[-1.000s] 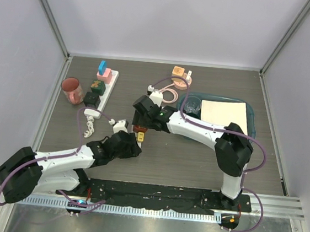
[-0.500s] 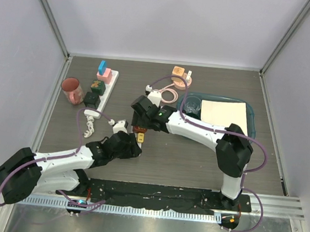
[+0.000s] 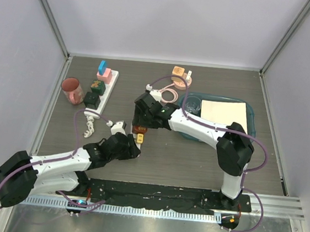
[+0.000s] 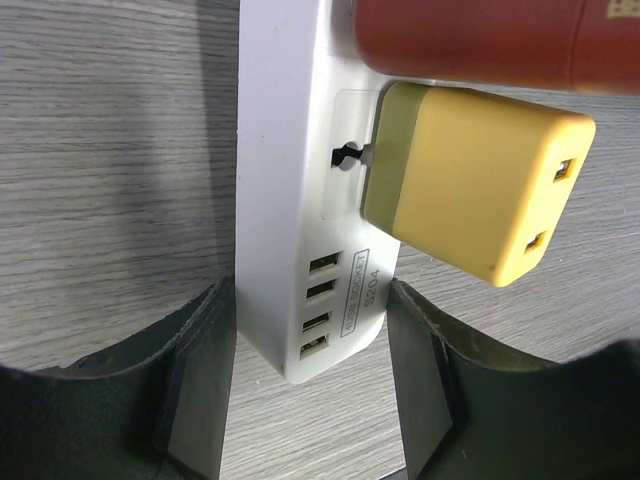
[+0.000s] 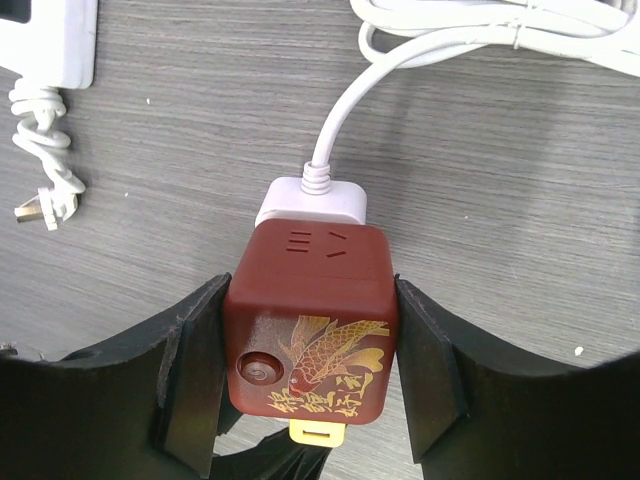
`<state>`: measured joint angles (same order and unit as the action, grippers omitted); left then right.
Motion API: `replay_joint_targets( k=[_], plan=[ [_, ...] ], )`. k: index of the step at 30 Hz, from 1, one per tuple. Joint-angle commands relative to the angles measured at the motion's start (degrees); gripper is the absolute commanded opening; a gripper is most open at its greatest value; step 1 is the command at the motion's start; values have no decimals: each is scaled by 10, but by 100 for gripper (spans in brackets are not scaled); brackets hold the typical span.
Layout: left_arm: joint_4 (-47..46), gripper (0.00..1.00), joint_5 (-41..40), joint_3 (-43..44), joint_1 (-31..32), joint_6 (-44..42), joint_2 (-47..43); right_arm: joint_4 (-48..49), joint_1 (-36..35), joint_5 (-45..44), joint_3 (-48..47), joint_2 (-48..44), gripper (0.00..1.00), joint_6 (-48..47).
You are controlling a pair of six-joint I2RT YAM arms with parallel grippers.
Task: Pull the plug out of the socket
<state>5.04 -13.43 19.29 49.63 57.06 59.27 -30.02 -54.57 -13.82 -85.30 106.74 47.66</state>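
Over the last second my right wrist had drifted slightly toward the far side of the counter (image 3: 195, 159), and my left arm's rear joint had swung down and outward. The plugs lay about where they were.

Right end effector (image 5: 312, 320): fingers pinched on either side of the red cube plug (image 5: 315, 265). The cube, with a gold fish print and a round button, sat against the face of the white socket strip (image 4: 280, 150), near the middle of the counter.

Left end effector (image 4: 310, 300): fingers clamped across the strip's end with the USB ports, one finger on each long edge.

Obstructions: a yellow plug (image 4: 470, 195) was seated in the same strip, just beside the cube on the side nearer my left fingers. The strip's white cable (image 5: 350, 100) left its far end and ran away from the cube.

Surroundings:
- Far left, well apart, a second power strip (image 3: 107, 93) carried blue, pink, green and black plugs, its bundled cord (image 3: 89, 126) lying at its near end.
- A pink cup (image 3: 72, 90) stood left of it.
- A teal tray (image 3: 252, 126) to the right held a sheet of paper (image 3: 227, 113) and a glass (image 3: 192, 104).
- An orange plug (image 3: 178, 71) lay by the far wall.
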Motion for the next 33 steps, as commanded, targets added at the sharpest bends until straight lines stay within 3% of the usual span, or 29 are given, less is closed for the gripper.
replay_joint_targets(
  k=[1, 13, 22, 33],
  plan=[
    [81, 0, -21, -25, -6, 34, -8, 31, 16, 39, -44, -43, 1, -20],
    [86, 0, -16, -24, -6, 41, 2, 39, -14, -22, 5, -75, 1, 14],
    [96, 0, -23, -30, -5, 51, -12, 57, 9, 33, -33, -62, 1, -20],
    [101, 0, -19, -34, -5, 60, -13, 130, 47, 115, 68, -107, 1, -38]
  ],
)
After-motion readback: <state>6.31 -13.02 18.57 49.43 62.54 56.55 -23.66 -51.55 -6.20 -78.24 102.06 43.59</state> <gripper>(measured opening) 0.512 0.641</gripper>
